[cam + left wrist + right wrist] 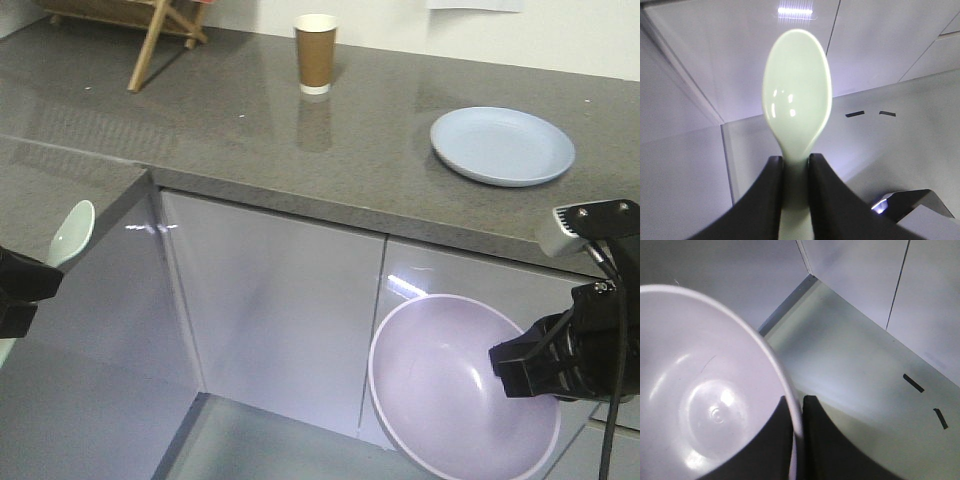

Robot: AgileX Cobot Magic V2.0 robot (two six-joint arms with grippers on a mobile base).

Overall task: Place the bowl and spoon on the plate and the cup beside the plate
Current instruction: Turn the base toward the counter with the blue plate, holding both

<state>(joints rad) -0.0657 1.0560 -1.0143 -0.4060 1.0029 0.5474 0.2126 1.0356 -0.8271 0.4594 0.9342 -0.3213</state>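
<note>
My left gripper point(795, 161) is shut on the handle of the mint-green spoon point(797, 100), scoop pointing away; in the front view the spoon point(72, 233) hangs at the far left, above counter height. The right gripper point(796, 405) is shut on the rim of the lavender bowl point(705, 405), one finger inside and one outside. That bowl point(450, 390) is tilted in front of the cabinet doors, low on the right. The pale blue plate point(502, 146) lies on the counter's right side. A brown paper cup point(315, 54) stands upright near the back of the counter.
The grey stone counter point(250, 130) has a front edge above glossy white cabinet doors point(270, 310). A wooden rack point(160, 25) stands at the back left. A lower grey surface point(50, 190) runs along the left.
</note>
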